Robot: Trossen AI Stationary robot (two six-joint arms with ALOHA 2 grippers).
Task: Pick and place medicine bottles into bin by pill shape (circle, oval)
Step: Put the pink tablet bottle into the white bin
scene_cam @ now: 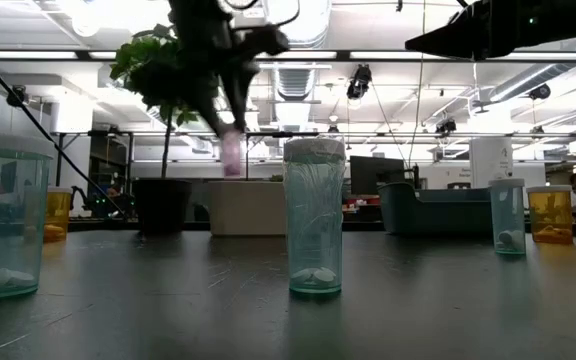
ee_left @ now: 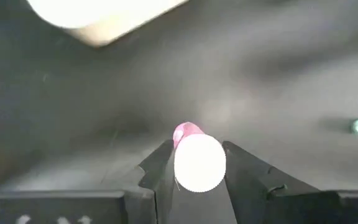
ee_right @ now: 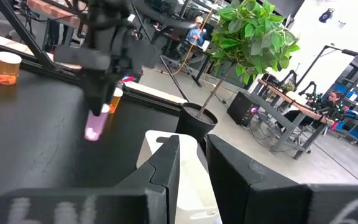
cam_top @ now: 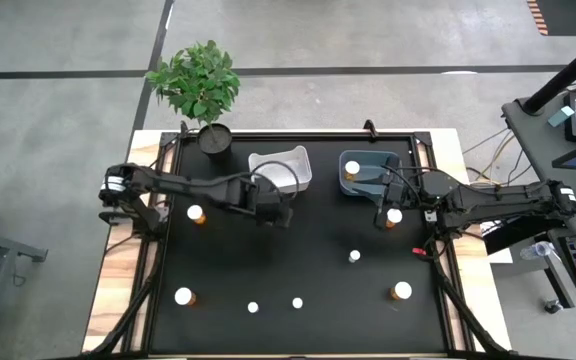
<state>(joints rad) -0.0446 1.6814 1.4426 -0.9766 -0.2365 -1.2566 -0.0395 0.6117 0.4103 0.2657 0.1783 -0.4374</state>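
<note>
My left gripper (cam_top: 273,212) hangs over the middle of the black table, near the white bin (cam_top: 281,168), and is shut on a small pinkish-clear medicine bottle (ee_right: 94,127) with a white cap. The bottle is clear of the table in the low view (scene_cam: 231,155). My right gripper (ee_right: 192,163) waits high by the blue-grey bin (cam_top: 368,172), fingers a little apart with nothing between them. Other bottles stand on their bases on the table: orange ones (cam_top: 196,213) (cam_top: 184,296) (cam_top: 401,291) (cam_top: 394,216) and small clear ones (cam_top: 253,307) (cam_top: 297,302) (cam_top: 354,256). My left gripper pinches the bottle at its white cap end (ee_left: 199,163) between the two fingers, which come at it from above, slanting down. The pink body (ee_left: 187,132) hangs below the fingertips, slightly tilted, lifted clear of the table.
A potted plant (cam_top: 200,85) stands at the far left edge beside the white bin. A small red object (cam_top: 418,252) lies near the right edge. In the low view, clear bottles (scene_cam: 315,215) (scene_cam: 3,215) stand close to the near edge.
</note>
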